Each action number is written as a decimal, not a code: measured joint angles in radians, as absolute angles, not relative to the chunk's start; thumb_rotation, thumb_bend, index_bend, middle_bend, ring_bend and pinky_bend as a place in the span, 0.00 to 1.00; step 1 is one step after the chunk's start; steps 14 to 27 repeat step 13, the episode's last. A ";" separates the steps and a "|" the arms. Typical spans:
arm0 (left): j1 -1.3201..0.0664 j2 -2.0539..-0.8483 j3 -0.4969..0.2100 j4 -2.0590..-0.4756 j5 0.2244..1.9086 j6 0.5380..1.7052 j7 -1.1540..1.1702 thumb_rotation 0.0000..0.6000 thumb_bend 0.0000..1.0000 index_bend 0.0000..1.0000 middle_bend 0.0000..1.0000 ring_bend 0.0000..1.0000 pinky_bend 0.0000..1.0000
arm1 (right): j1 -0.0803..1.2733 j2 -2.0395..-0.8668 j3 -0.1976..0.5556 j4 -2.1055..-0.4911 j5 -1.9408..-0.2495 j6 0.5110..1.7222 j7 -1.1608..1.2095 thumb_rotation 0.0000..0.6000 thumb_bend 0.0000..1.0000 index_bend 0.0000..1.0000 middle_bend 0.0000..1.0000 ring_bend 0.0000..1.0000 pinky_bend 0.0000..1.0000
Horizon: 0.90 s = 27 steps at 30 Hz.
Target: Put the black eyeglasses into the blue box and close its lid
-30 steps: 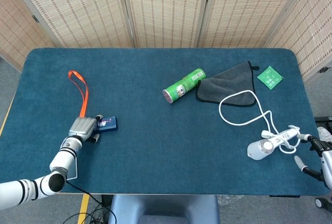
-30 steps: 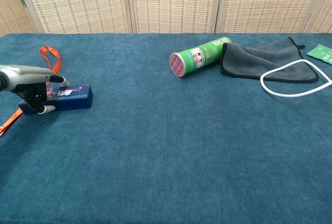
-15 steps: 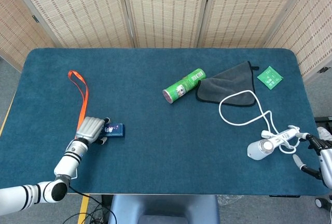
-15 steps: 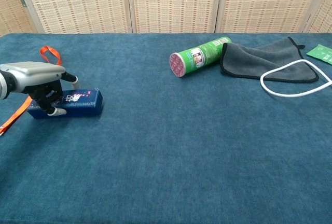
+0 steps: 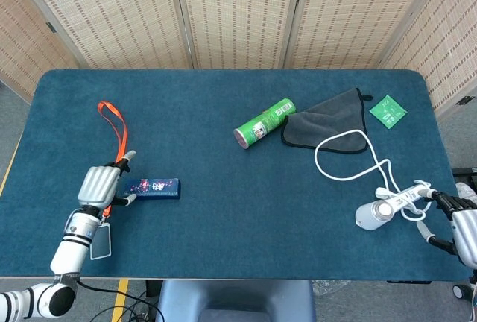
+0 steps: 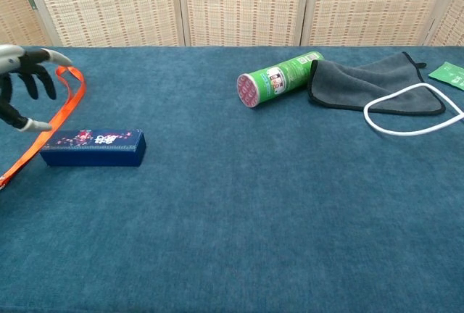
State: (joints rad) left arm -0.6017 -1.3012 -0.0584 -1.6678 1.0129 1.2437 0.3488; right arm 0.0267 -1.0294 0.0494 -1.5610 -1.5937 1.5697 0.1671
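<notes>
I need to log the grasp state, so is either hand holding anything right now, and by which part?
Nothing is held. The left hand is open beside the blue box, fingers spread and off it. The right hand at the table edge grips nothing.

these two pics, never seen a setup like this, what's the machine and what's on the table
It is a robot with two arms ending in human-like hands, steered by a person. One picture looks down from its head, the other looks forward from its chest.

On the blue table lie a closed blue box, an orange strap, a green can on its side, a grey cloth, a white cable and a green packet.

The left hand is beside the box, fingers spread, holding nothing. The right hand shows only at the table's edge, so its grip is unclear. No eyeglasses are visible.
</notes>
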 measured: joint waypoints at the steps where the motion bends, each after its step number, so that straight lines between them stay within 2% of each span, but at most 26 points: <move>1: -0.583 -1.292 -0.057 -1.677 1.021 1.269 0.343 1.00 0.23 0.16 0.39 0.39 0.54 | 0.028 -1.028 0.049 -1.562 -1.595 1.567 0.166 1.00 0.29 0.29 0.37 0.37 0.45; 6: -0.470 -1.238 -0.043 -1.715 1.069 1.392 0.298 1.00 0.23 0.17 0.39 0.39 0.53 | 0.036 -1.025 0.047 -1.571 -1.598 1.557 0.155 1.00 0.29 0.29 0.36 0.36 0.45; 13: -0.344 -1.189 -0.007 -1.750 1.139 1.509 0.248 1.00 0.23 0.17 0.37 0.34 0.45 | 0.048 -1.031 0.051 -1.590 -1.593 1.542 0.135 1.00 0.29 0.29 0.33 0.32 0.43; 27: -0.344 -1.189 -0.007 -1.750 1.139 1.509 0.248 1.00 0.23 0.17 0.37 0.34 0.45 | 0.048 -1.031 0.051 -1.590 -1.593 1.542 0.135 1.00 0.29 0.29 0.33 0.32 0.43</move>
